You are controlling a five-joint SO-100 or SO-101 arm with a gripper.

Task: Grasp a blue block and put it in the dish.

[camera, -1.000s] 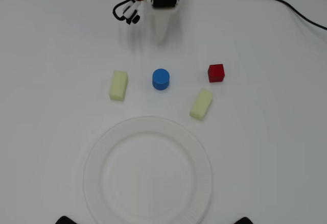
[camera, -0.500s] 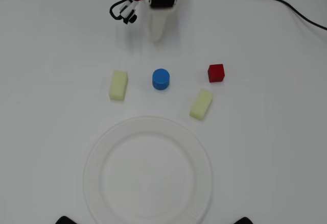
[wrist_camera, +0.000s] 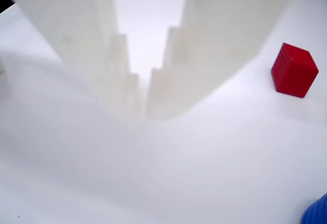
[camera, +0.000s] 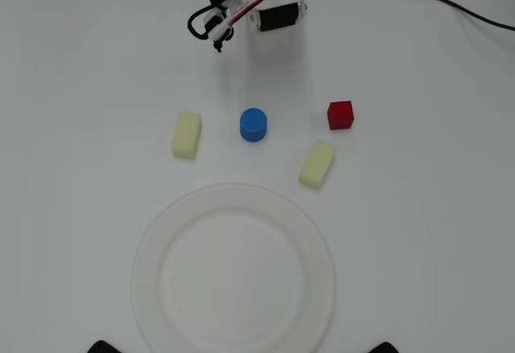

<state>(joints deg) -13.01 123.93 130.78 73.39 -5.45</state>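
Sitting upright on the bare white table (camera: 451,208), the blue block (camera: 253,125) lies above the dish's upper rim in the overhead view, clear of it. Dish (camera: 153,232): holds nothing; lower edge cut off by the frame. Left of the blue block, a pale yellow block (camera: 187,134); lower right, a second yellow block (camera: 317,165), tilted; further right, the red cube (camera: 340,115). None touch.

Wrist view: only a blue sliver of the block (wrist_camera: 317,215) shows at the lower right corner; red cube (wrist_camera: 293,70) at the right. The gripper (wrist_camera: 144,94) fills the top, blurred and white, tips nearly together with a thin gap, clasping nothing.

Overhead, the arm (camera: 257,7) is cropped at the top edge; a black cable (camera: 451,3) crosses the upper right.
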